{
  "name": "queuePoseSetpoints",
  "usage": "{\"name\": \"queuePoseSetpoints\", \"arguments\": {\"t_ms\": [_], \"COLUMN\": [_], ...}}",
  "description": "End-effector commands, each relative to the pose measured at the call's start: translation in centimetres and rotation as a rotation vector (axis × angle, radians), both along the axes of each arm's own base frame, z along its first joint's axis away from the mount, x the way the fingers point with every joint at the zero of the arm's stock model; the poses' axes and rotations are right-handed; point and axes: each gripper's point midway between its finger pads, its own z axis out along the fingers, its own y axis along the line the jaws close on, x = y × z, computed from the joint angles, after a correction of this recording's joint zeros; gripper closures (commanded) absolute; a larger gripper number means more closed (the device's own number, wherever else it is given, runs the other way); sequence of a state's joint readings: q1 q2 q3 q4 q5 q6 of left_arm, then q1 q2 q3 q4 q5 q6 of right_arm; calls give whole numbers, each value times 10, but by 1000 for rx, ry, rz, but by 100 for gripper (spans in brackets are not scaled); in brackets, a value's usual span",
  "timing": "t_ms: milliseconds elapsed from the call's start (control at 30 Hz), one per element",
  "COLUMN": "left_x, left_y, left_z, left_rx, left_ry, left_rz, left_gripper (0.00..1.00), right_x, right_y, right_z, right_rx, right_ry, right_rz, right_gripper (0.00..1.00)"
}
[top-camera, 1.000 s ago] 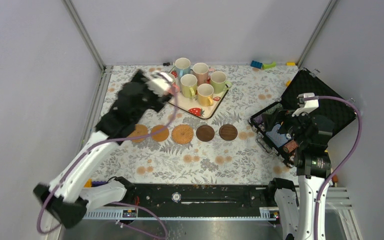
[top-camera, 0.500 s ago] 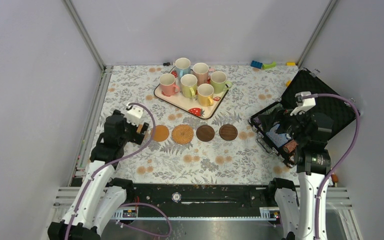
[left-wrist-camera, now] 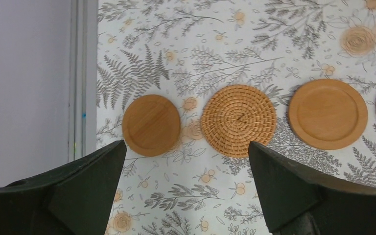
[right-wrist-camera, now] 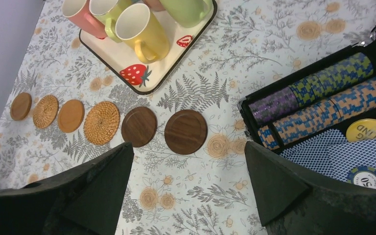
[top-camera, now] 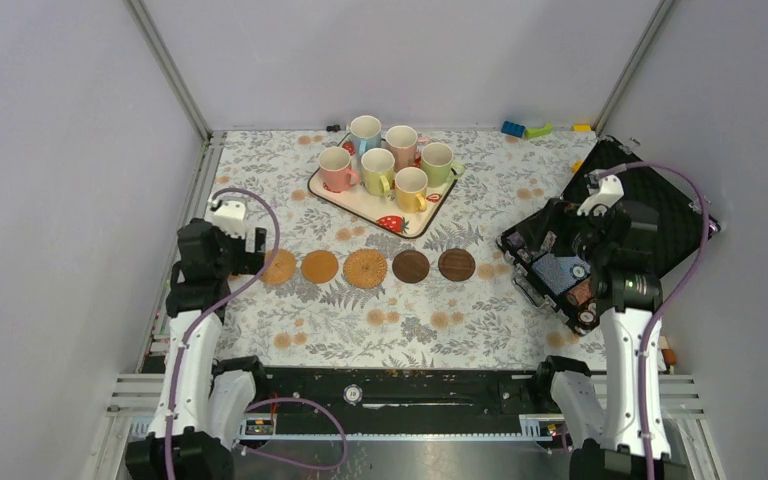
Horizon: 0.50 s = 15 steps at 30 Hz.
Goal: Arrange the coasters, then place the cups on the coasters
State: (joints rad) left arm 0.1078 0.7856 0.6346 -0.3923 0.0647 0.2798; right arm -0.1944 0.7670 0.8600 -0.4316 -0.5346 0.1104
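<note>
My left gripper (left-wrist-camera: 186,149), jaws wide apart, hovers over the left end of the row of flat round coasters (top-camera: 365,268) (tan wood, woven straw, dark brown). The small pastel ceramic cups (top-camera: 378,170) sit on the strawberry-print rectangular tray (top-camera: 405,222) beyond the row, nearer my left. My right gripper (right-wrist-camera: 187,147) is also apart, over the black poker-chip case (top-camera: 660,220).

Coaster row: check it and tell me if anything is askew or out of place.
Nothing stands out. All six coasters lie flat in one fairly straight row, none overlapping. The cups stand upright on the tray.
</note>
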Motion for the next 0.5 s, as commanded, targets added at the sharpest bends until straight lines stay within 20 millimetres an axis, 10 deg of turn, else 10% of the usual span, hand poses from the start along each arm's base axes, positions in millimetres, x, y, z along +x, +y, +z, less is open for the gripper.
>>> {"name": "queuePoseSetpoints", "arguments": {"t_ms": [0,467], "left_x": [4,-28], "left_y": [1,-9], "left_z": [46,26], "left_rx": [-77,-124], "left_ry": [-126,-111], "left_rz": [-33,-85], "left_gripper": [2,1], "right_x": [7,87], "right_y": [8,115], "right_z": [10,-37], "right_rx": [-2,-410], "right_ry": [68,253], "right_rz": [24,331], "right_gripper": [10,17]}}
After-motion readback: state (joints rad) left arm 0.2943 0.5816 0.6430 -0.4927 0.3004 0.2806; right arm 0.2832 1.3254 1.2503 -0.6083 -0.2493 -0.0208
